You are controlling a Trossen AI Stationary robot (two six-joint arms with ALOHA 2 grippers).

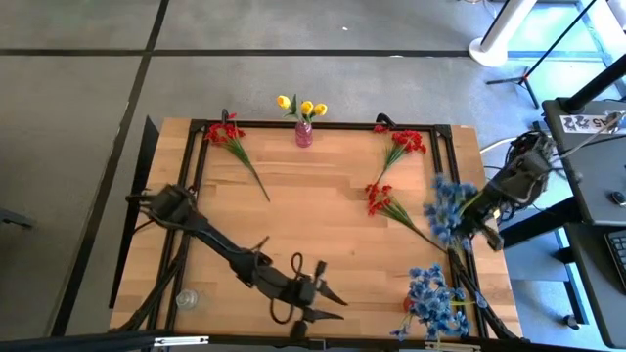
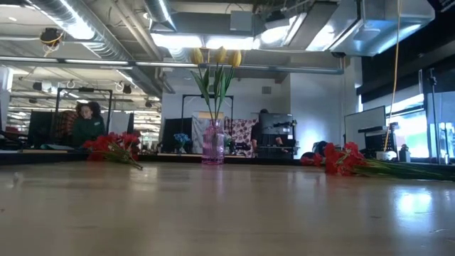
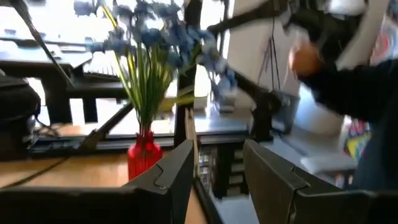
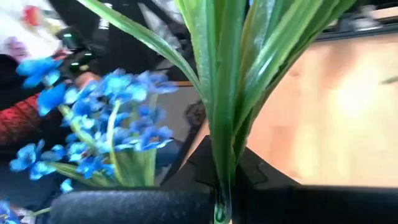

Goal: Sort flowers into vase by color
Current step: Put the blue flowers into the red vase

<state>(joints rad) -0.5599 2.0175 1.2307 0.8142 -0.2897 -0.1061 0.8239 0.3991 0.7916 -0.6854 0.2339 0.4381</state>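
Between your right gripper's [image 4: 221,193] closed fingers sits a blue flower [image 1: 450,210] stem, held above the table's [image 1: 313,244] right edge. Your left gripper [image 1: 328,301] moves at the near edge, fingers partly apart, holding nothing. Blue flowers fill a red vase [image 3: 142,158] at the near right corner; 3 yellow flowers [image 1: 301,106] stand in a pink vase [image 1: 304,134] at the far edge; 3 red flowers [image 1: 231,137] lie on the wood.
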